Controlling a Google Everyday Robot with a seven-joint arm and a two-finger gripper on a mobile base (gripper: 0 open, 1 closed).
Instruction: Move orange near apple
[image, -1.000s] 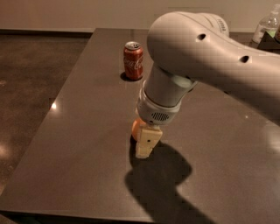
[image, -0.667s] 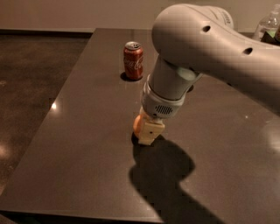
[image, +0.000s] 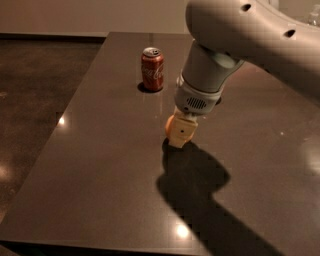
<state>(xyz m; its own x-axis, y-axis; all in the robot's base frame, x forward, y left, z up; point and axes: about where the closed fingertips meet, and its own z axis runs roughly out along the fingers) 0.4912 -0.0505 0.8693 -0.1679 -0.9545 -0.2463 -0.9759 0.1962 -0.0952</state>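
The orange (image: 170, 127) is pale orange and round. It sits between the fingers of my gripper (image: 177, 139), just above the dark table (image: 100, 150) near its middle. Mostly its left side shows past the tan finger (image: 182, 131). The gripper points down and is shut on the orange. The big grey arm (image: 240, 45) comes in from the upper right and covers the table behind it. The apple is not visible; it is hidden or out of view.
A red soda can (image: 152, 68) stands upright on the table, up and left of the gripper. The table's left edge (image: 60, 130) runs diagonally, with dark floor beyond. The arm's shadow (image: 195, 180) falls on the table in front.
The gripper has moved up and to the right across the table, away from the near edge, and the orange has moved with it.
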